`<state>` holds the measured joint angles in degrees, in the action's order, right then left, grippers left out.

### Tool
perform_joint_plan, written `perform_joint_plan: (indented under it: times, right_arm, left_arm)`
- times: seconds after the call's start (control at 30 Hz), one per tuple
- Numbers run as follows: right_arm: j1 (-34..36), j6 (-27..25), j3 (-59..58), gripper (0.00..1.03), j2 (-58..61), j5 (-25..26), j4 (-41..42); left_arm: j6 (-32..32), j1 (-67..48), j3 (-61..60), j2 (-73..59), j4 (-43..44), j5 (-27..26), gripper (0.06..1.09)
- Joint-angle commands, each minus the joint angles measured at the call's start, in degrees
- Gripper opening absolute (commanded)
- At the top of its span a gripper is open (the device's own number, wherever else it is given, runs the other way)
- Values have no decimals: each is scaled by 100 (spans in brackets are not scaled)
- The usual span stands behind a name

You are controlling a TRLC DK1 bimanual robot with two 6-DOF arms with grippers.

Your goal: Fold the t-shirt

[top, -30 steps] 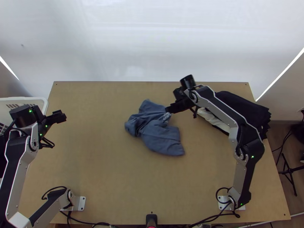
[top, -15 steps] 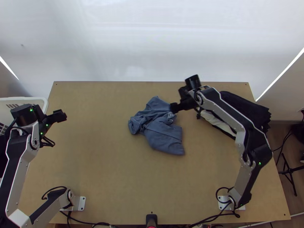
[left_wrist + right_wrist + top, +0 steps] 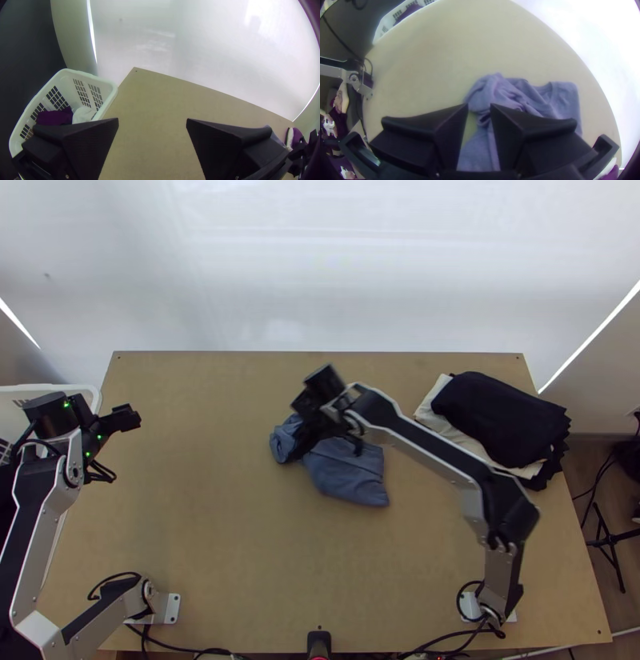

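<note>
In the top view, one crumpled blue-grey fabric t-shirt lies just towards 12 o'clock of the light wooden table's middle, beneath the right gripper, with one stack of black and cream cloths at 2 o'clock and the left gripper at 10. The left wrist view reveals two cloths, dark purple and white, inside one white plastic basket, near two widely spread fingers. In the right wrist view, two fingers stand slightly apart over the bunched t-shirt.

Light wooden table, pale smooth wall behind, thin bright streaks flanking it, brown floor at right
</note>
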<state>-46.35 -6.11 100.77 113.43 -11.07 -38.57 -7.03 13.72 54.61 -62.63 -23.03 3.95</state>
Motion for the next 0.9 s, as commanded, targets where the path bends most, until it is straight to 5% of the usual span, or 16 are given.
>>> perform_joint_plan:
  times: [0.0, 0.87]
  right_arm:
    - [-542, -119, 769, 59, 760, 26, -54]
    - [-252, -215, 1779, 52, 2122, 553, -142]
  left_arm:
    - [-36, 17, 32, 23, -26, 1, 104]
    - [-9, 35, 340, -100, -62, 10, 104]
